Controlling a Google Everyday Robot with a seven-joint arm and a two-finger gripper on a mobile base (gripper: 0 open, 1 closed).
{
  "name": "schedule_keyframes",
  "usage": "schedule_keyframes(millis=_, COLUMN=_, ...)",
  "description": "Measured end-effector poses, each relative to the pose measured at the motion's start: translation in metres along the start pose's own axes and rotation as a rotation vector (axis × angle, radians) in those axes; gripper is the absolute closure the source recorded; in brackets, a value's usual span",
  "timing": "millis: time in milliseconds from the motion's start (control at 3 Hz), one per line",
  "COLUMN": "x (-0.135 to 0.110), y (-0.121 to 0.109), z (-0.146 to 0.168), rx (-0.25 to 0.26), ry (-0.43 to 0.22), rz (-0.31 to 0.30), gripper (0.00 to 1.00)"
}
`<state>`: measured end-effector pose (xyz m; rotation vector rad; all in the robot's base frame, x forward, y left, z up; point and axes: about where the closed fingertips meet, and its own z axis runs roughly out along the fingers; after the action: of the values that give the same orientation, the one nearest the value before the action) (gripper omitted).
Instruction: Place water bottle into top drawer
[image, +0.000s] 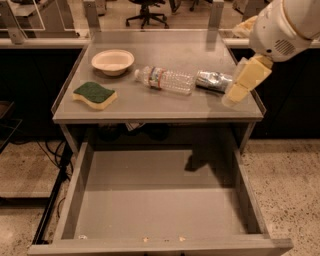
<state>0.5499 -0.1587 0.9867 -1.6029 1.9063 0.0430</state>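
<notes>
The water bottle (166, 79) lies on its side in the middle of the table top, white cap to the left, label band near the cap. The top drawer (95, 215) is pulled out below the table, wide and grey, with nothing in it. My gripper (237, 93) hangs from the white arm at the upper right, over the table's right side. It is to the right of the bottle and apart from it, just past a silver can (213, 81).
A cream bowl (113, 61) stands at the back left of the table (150, 107). A green-and-yellow sponge (95, 95) lies at the front left. The silver can lies between the bottle and my gripper. Office chairs stand in the background.
</notes>
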Motion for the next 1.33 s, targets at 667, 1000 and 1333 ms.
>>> schedule_keyframes(millis=667, x=-0.007, y=-0.061, z=0.079, rx=0.080, ry=-0.075, rz=0.109, gripper=0.00)
schedule_keyframes(millis=1000, x=0.003, y=-0.096, z=0.104, rx=0.130, ry=-0.089, rz=0.224, gripper=0.00)
schedule_keyframes(millis=1333, x=0.004, y=-0.097, z=0.106, rx=0.130, ry=-0.091, rz=0.241, gripper=0.00)
